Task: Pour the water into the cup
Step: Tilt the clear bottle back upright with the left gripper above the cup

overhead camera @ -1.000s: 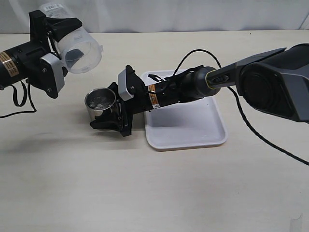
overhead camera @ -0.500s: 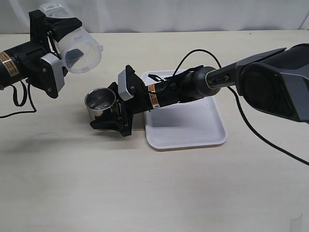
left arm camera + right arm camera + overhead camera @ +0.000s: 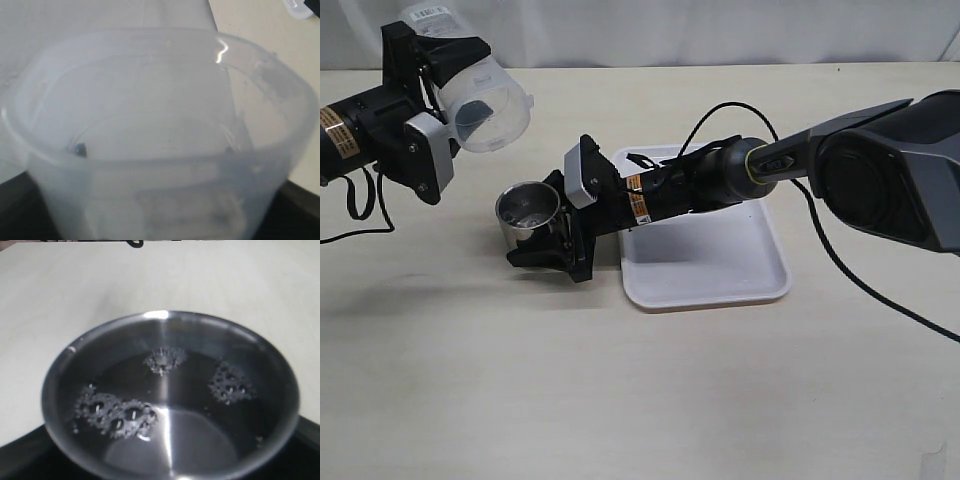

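My left gripper (image 3: 440, 75) is shut on a clear plastic container (image 3: 475, 90) with a white label. It holds it tilted in the air at the upper left, mouth toward the cup. The container (image 3: 160, 150) fills the left wrist view and looks empty. The steel cup (image 3: 528, 212) stands on the table below and to the right of it. My right gripper (image 3: 548, 238) is shut on the cup, its black fingers either side. In the right wrist view the cup (image 3: 170, 405) holds water (image 3: 175, 405) with clusters of bubbles on the surface.
A white tray (image 3: 705, 262) lies on the table right of the cup, under my right arm. A black cable (image 3: 720, 115) loops above the tray. The table's back edge meets a white wall.
The water surface in the cup has settled. The arms, the container and the cup have not moved.
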Motion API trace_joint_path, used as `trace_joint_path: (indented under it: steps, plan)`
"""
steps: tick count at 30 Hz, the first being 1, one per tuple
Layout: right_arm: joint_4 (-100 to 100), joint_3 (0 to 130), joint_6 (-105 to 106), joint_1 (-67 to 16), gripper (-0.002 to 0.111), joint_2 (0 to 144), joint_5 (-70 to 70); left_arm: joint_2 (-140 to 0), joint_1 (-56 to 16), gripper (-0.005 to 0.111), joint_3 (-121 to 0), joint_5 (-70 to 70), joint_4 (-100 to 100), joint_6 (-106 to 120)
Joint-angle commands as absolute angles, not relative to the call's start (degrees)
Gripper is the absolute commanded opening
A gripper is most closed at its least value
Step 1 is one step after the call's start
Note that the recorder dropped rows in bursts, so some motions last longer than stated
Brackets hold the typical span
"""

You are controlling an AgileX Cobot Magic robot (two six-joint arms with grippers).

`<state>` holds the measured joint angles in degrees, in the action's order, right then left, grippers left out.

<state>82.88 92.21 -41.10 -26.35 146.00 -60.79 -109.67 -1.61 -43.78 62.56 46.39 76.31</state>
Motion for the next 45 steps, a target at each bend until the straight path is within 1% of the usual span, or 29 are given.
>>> trace_joint_path:
  steps: [1, 26, 34, 40, 45]
  plan:
    - [82.3, 92.3, -41.2, -26.1, 0.004, 145.9, -62.2, -109.2, -2.0, 0.0, -44.2, 63.8, 46.0, 76.4]
    - [82.3, 92.3, -41.1, -26.1, 0.004, 145.9, -62.2, -109.2, -2.0, 0.0, -44.2, 65.5, 47.4, 76.3]
    - [82.3, 92.3, -41.1, -26.1, 0.004, 145.9, -61.8, -109.2, -2.0, 0.0, -44.2, 65.5, 46.0, 72.8]
    - [82.3, 92.3, -41.1, -26.1, 0.004, 145.9, -61.8, -109.2, -2.0, 0.0, -45.2, 65.4, 45.5, 62.5]
    - [82.3, 92.3, -41.1, -26.1, 0.004, 145.9, -61.7, -109.2, -2.0, 0.0, -46.9, 64.4, 42.8, 42.2]
